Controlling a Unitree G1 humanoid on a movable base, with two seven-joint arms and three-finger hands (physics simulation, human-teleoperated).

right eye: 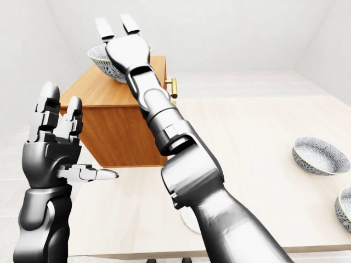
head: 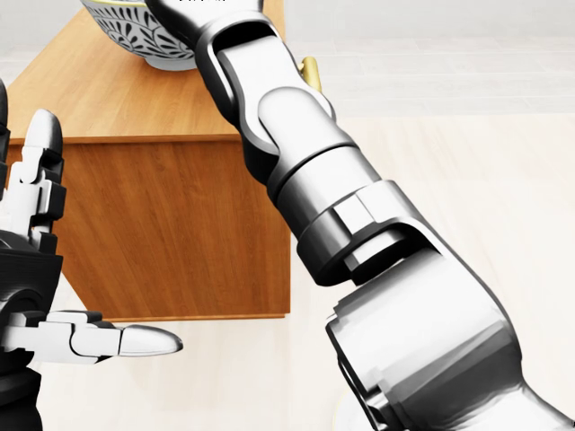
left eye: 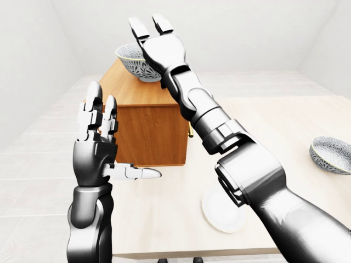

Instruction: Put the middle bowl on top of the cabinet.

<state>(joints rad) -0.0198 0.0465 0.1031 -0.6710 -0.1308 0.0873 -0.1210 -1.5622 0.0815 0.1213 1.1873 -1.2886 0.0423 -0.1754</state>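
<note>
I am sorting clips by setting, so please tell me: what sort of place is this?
Probably a plain indoor room in a simulator, set like a dining area: bare white walls, a pale wooden table carrying two patterned bowls and a white plate, and a small wooden cabinet standing on it.

The arms (left eye: 241, 170) were glossy silver-grey with black joints. The left hand (left eye: 98, 143) had a dark palm, dark segmented fingers (left eye: 90, 108) and a pale thumb; the right hand (left eye: 159, 48) was silver.

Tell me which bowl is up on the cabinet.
The bowl at the left-eye view's top left, on the cabinet beside the open right hand. The other two bowls lie on the table, far right in the right-eye view.
</note>
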